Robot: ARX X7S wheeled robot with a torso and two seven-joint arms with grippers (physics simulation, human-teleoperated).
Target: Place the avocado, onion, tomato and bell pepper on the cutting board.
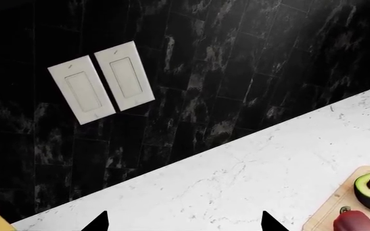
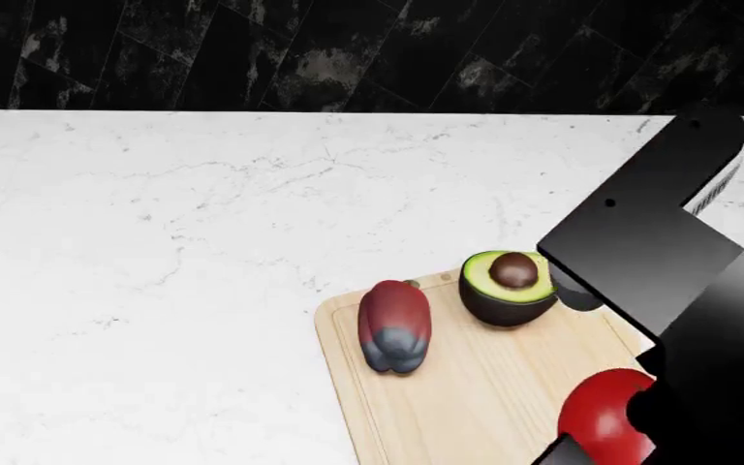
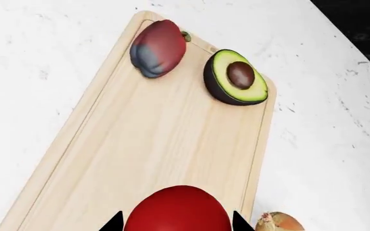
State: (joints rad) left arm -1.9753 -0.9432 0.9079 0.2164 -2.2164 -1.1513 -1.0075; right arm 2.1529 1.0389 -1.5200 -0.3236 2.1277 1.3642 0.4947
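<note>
Right hand (image 3: 175, 221) clamped on tomato (image 3: 177, 210) above cutting board (image 3: 140, 144); left hand (image 1: 183, 222) apart.

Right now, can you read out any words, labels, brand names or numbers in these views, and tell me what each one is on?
None: no readable text in any view.
The two white wall plates are blank.
The cutting board, avocado, bell pepper, tomato and onion carry no sticker or print.
The marble counter shows only veining.

1. The right arm (image 2: 663, 247) is showing as glossy black, boxy links with flat faces.
2. One small round screw is dotting its upper panel.
3. A pale ribbed strip is edging one corner.
</note>
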